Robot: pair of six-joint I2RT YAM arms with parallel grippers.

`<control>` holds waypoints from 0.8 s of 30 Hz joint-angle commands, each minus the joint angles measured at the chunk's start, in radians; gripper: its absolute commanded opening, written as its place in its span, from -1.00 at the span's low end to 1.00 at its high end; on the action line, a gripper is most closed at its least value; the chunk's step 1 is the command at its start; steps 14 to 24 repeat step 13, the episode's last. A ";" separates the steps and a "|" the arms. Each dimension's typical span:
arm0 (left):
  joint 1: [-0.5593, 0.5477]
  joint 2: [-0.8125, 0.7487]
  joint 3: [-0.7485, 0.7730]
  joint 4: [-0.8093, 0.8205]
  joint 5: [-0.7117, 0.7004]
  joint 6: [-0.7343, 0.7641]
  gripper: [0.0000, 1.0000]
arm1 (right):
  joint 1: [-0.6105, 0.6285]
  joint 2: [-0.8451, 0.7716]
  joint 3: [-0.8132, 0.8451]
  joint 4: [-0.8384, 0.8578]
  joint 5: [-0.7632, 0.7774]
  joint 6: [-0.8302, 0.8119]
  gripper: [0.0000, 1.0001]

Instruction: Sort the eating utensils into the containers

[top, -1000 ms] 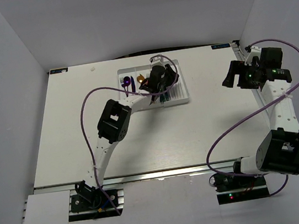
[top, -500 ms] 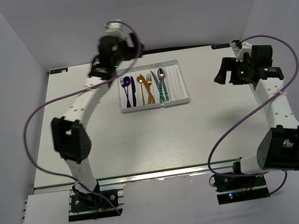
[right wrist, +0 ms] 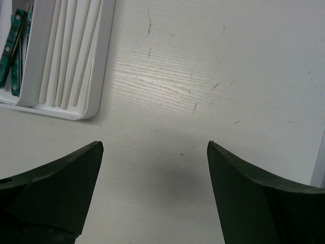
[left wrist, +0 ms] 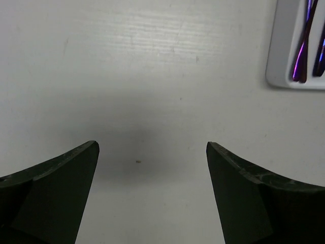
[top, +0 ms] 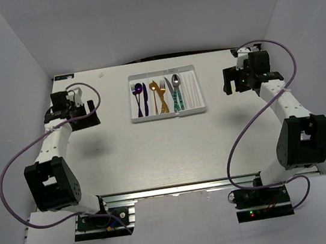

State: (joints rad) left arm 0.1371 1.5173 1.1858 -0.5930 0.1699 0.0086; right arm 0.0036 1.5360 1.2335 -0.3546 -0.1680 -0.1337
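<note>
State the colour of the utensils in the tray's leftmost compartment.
The utensils there are iridescent purple, best seen in the top external view.

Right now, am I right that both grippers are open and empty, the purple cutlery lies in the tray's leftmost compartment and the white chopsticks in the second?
Not quite: the top view shows the white chopsticks in the tray's rightmost compartment, not the second, which holds gold cutlery. The rest stands: left gripper and right gripper open and empty, purple cutlery leftmost.

The utensils (top: 159, 96) lie in the tray (top: 168, 116), far-centre on the table (top: 155, 150).
</note>
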 commanded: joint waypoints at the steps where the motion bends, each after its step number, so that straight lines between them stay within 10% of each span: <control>1: 0.022 -0.137 -0.070 0.012 0.025 0.033 0.96 | 0.029 -0.011 -0.015 0.057 0.022 -0.064 0.79; 24: 0.038 -0.134 -0.072 0.027 0.052 -0.062 0.97 | 0.047 -0.080 -0.100 0.060 0.039 -0.096 0.79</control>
